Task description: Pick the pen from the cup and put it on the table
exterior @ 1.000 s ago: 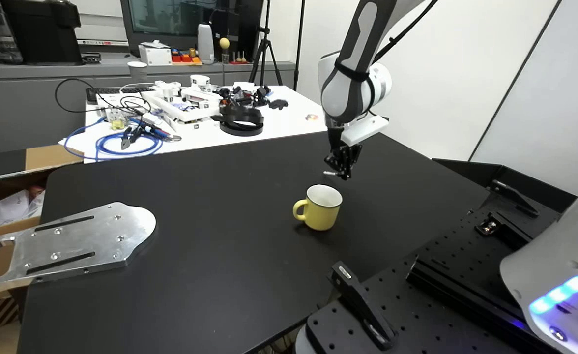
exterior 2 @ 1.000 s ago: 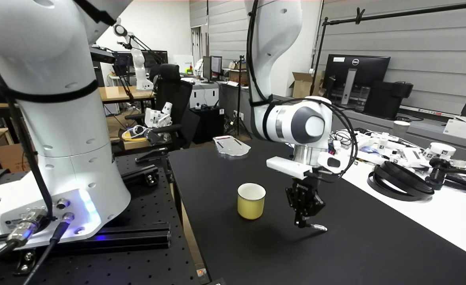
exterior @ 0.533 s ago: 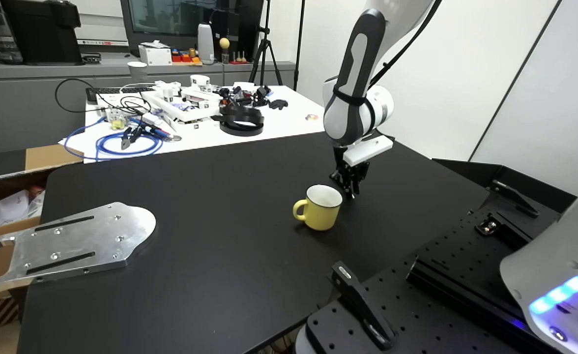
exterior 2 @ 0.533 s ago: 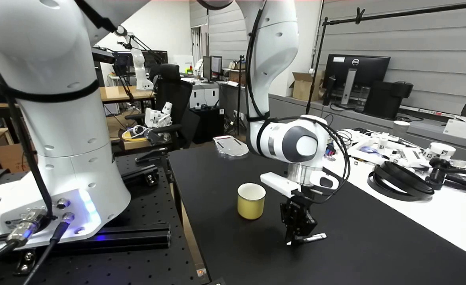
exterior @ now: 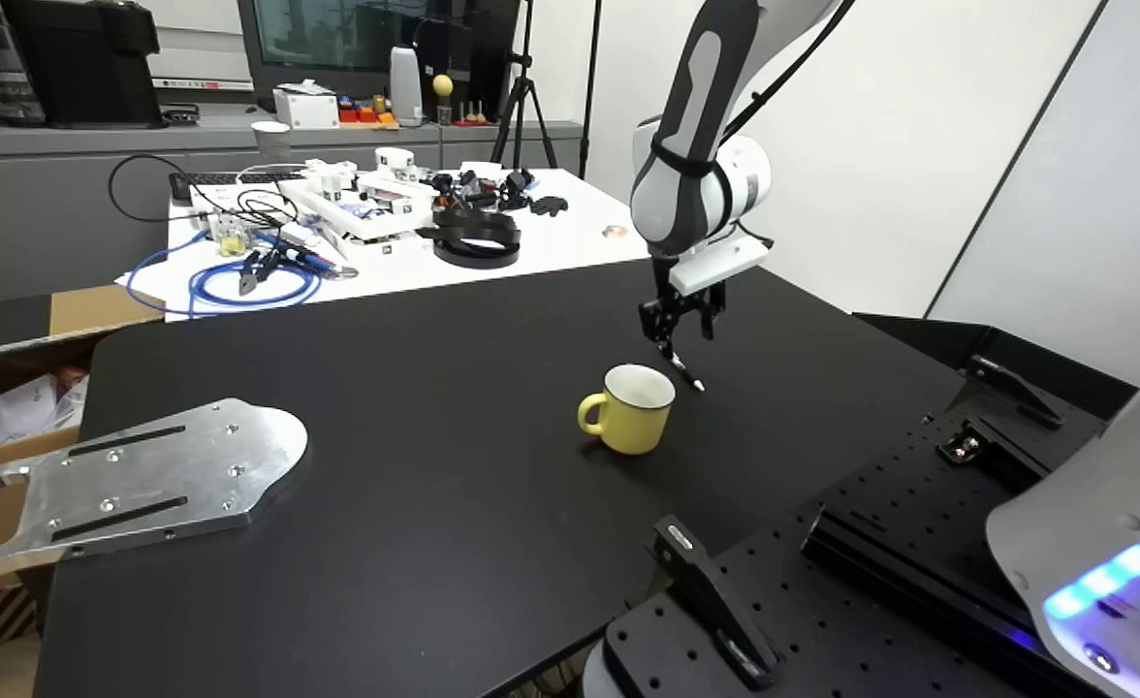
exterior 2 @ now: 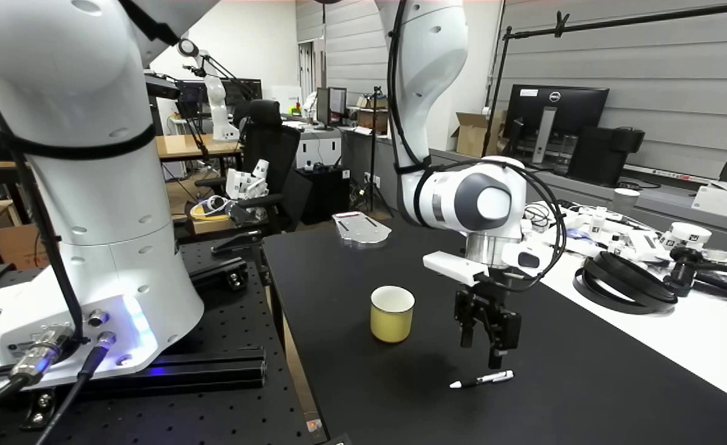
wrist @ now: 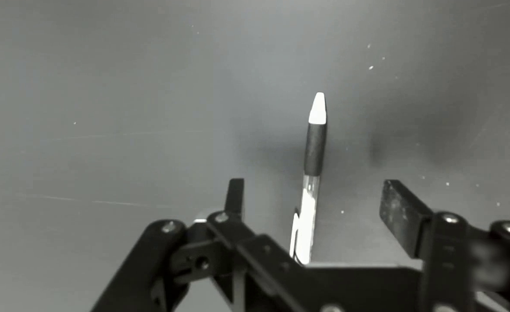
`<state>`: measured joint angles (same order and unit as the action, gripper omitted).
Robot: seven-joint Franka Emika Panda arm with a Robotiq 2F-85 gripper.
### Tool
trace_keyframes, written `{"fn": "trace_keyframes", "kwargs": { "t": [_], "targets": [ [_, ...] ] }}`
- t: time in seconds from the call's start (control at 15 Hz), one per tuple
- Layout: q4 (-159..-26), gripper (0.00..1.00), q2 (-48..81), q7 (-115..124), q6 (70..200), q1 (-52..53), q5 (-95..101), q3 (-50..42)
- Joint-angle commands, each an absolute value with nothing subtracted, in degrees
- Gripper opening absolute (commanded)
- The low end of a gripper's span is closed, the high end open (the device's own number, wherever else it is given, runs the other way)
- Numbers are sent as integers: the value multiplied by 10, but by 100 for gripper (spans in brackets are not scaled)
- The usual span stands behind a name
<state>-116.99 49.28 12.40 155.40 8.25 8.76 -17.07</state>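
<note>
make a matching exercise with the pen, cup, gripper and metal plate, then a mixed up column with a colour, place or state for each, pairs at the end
Things:
1. pen
2. cup
3. gripper
4. metal plate

Descriptions:
A. silver, with long slots
B. open, holding nothing
C. lying on the table, below the gripper
D. yellow outside, white inside

Right pairs: 1-C, 2-D, 3-B, 4-A
</note>
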Motion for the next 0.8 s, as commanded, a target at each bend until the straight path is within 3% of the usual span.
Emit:
{"fn": "trace_keyframes", "kwargs": {
  "t": [0.0, 0.73],
  "targets": [
    [-1196, 100, 440, 141, 1532, 93, 90, -177],
    [-1170, 100, 477, 127, 1543, 80, 96, -166]
  ]
}}
